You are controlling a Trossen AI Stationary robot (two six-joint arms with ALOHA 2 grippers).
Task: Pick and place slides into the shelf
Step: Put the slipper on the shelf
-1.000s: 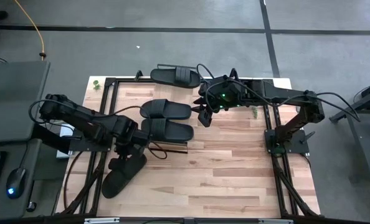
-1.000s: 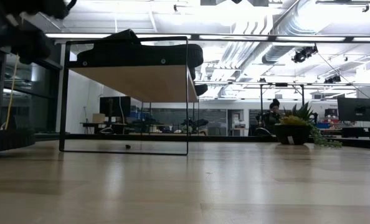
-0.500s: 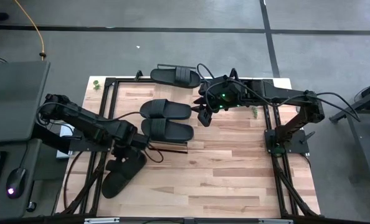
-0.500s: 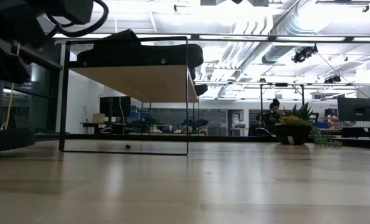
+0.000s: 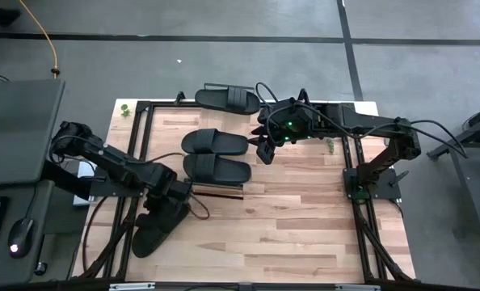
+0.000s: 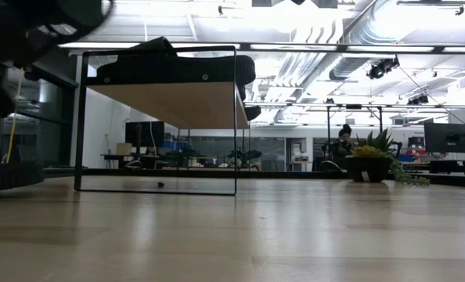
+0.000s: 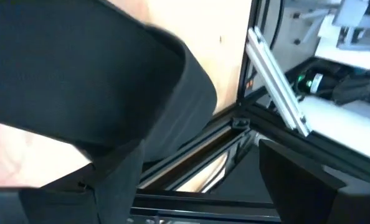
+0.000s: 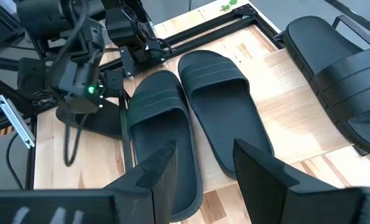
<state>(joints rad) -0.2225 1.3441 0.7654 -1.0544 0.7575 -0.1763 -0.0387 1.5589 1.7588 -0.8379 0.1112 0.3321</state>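
Observation:
Two black slides (image 5: 216, 155) lie side by side on the light-wood shelf (image 8: 284, 106); in the low view they sit on its plank (image 6: 170, 102). A third slide (image 5: 228, 99) rests at the table's far edge. The fourth slide (image 5: 153, 230) lies on the table at its near left. My left gripper (image 5: 164, 200) is open just above this slide's strap (image 7: 79, 74), which fills the left wrist view. My right gripper (image 5: 266, 152) hangs open, off the shelf's right end, above the table. My left gripper (image 7: 197, 149) comes at the fourth slide from above. One finger (image 7: 113, 186) is close against the edge of the wide strap. I cannot tell whether it touches. The slide lies flat on the table.
Black frame rails (image 5: 131, 162) run along the table's left and right sides. A small potted plant (image 6: 373, 164) stands toward the right of the table, and a green sprig (image 5: 124, 107) lies at the far left corner. Bare wood (image 5: 305, 226) spreads over the near right.
My left gripper has moved toward the table's near edge and down, from beside the shelf to just over the fourth slide. The slide itself has stayed where it was. My right arm has kept still.

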